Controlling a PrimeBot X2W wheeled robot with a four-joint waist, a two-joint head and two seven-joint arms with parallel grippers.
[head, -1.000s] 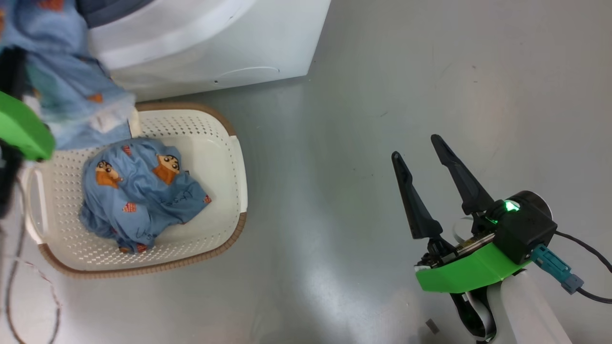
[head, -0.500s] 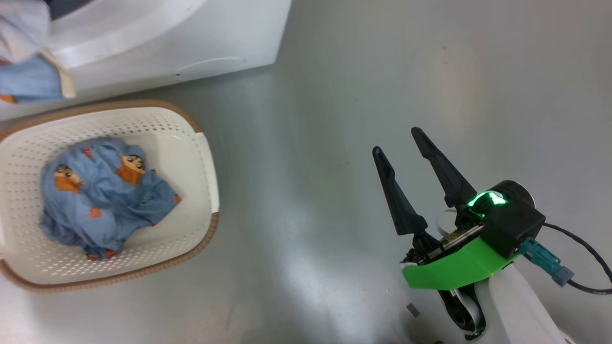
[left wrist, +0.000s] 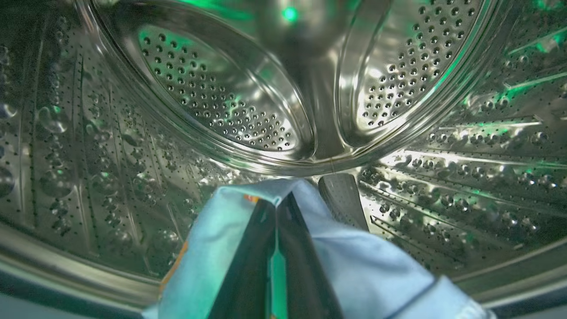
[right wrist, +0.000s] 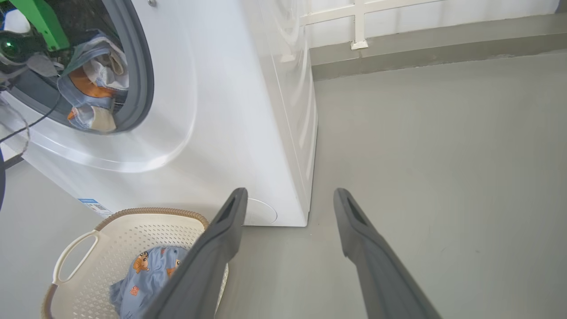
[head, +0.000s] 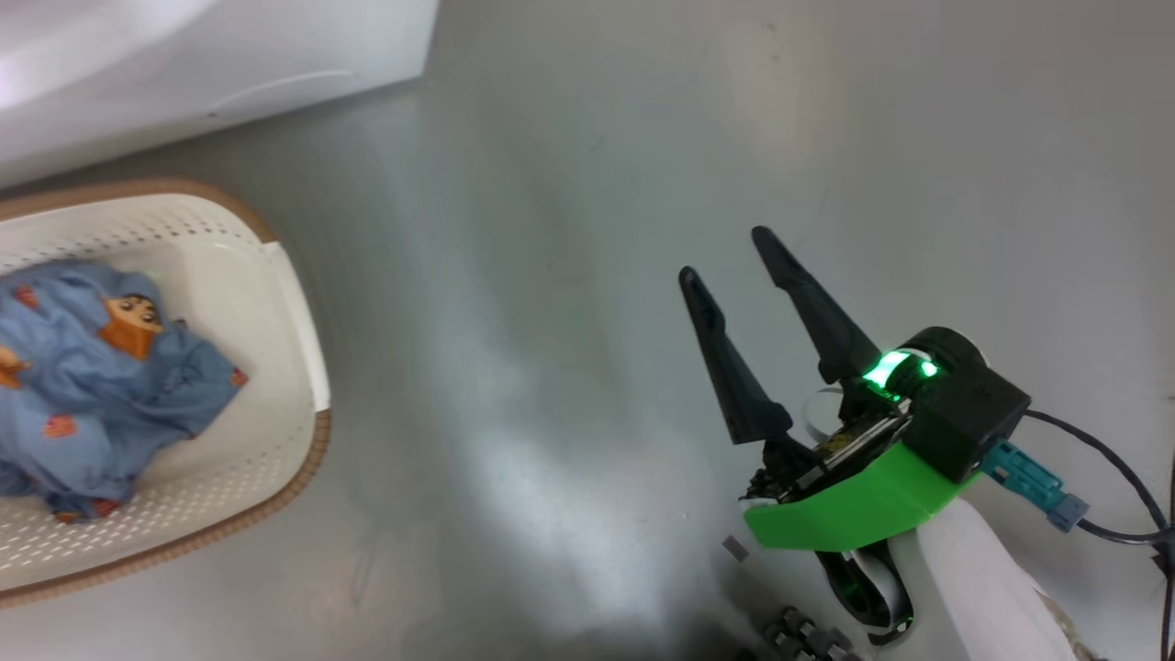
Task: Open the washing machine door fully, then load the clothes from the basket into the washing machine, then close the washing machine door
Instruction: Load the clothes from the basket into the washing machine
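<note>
Inside the steel drum (left wrist: 221, 97) of the washing machine (right wrist: 221, 110), my left gripper (left wrist: 278, 201) is shut on a light blue garment (left wrist: 354, 261) that drapes over its fingers. Seen from the right wrist, that garment (right wrist: 91, 88) hangs in the opening inside the grey seal (right wrist: 144, 79). More clothes (head: 101, 395) lie bunched in the basket (head: 303, 459) on the floor before the machine (head: 229, 46). Over bare floor, well right of the basket (right wrist: 133, 230), my right gripper (head: 725, 255) is open and holds nothing. The washing machine door is out of view.
Grey floor (head: 597, 184) stretches to the right of the machine. A low ledge (right wrist: 421, 48) runs along the wall behind it. The machine's round flap (right wrist: 261, 212) and blue label (right wrist: 95, 206) sit low on its front. A cable (head: 1102, 459) trails from my right wrist.
The head camera has swung to the right, so the basket and machine sit further left in its picture. The left arm and its garment have left that view. The right gripper stays open.
</note>
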